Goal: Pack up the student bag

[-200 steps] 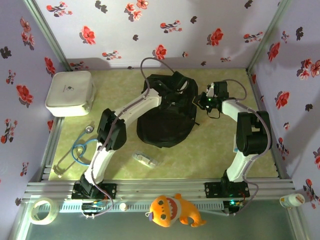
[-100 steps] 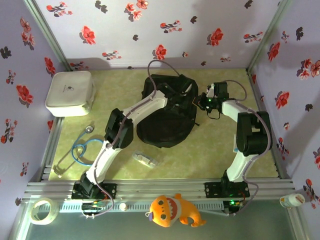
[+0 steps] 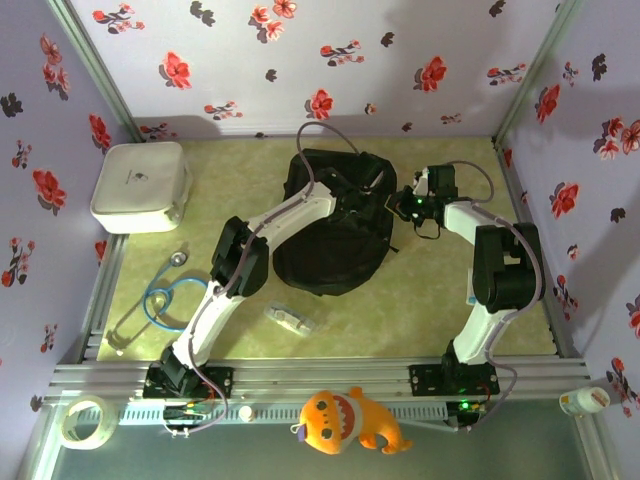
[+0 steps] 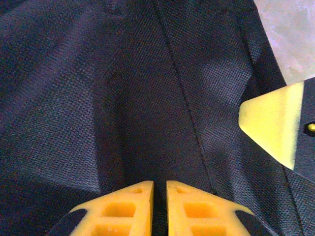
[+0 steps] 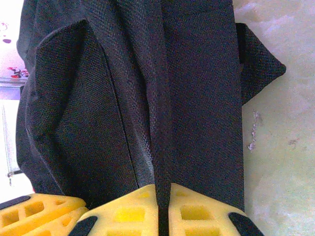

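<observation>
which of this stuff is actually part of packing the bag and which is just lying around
For the job: student bag, a fold pinched in the right fingers; likely to go in, lying on the table: white case, stethoscope, small clear packet.
Just lying about, outside the front rail: tape roll, orange plush toy, small white container.

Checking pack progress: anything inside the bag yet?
Can't tell: the bag shows outer black fabric, its inside covered. Right gripper pinches a fold; left gripper is on its top. Stethoscope and case lie on the table.
</observation>
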Robot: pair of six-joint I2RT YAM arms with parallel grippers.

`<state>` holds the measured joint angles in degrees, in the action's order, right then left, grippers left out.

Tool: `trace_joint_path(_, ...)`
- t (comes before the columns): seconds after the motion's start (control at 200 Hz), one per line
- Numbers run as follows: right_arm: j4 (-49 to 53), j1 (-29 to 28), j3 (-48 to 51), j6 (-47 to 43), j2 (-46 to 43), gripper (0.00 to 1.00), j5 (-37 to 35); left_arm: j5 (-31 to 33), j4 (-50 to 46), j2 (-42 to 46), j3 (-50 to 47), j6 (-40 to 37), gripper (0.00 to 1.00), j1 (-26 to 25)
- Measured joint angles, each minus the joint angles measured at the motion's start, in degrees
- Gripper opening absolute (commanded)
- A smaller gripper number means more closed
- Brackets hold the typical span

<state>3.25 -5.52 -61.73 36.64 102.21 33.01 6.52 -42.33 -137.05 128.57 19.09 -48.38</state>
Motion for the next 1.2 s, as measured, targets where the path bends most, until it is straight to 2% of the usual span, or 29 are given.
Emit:
trace_joint_path(0.14,0.0,0.0,0.0,0.0,0.0,0.09,0.1,1.4,-0.3,-0.1,0.0,-0.7,0.29,-0.2)
trace_joint_path(0.35,-0.5,0.0,1.0,0.0,-1.0,0.09,0.7,4.3,-1.0,-2.6,0.8,-1.3,0.3,-0.5)
trace_joint_path(0.53,-1.4,0.0,1.6,0.1,-1.4,0.08,1.1,6.4,-1.7,-4.4,2.3,-1.0,0.23,-0.5)
trace_joint_path(0.655,-1.9,0.0,1.9,0.6,-1.4,0.08,1.4,7.5,-2.3,-5.2,3.3,-0.2,0.07,-0.6)
trace_joint_path(0.735,-2.0,0.0,1.9,0.9,-1.4,0.08,1.5,7.7,-2.6,-5.5,3.8,0.0,0.0,-0.7)
trace_joint_path(1.005,-1.6,0.0,1.9,0.9,-1.4,0.08,0.6,7.0,-5.3,-5.0,5.7,1.1,0.0,-0.6)
trace_joint_path(1.2,-0.9,0.0,1.9,0.9,-1.4,0.08,0.2,4.6,-5.1,1.2,2.1,2.5,0.0,-0.4)
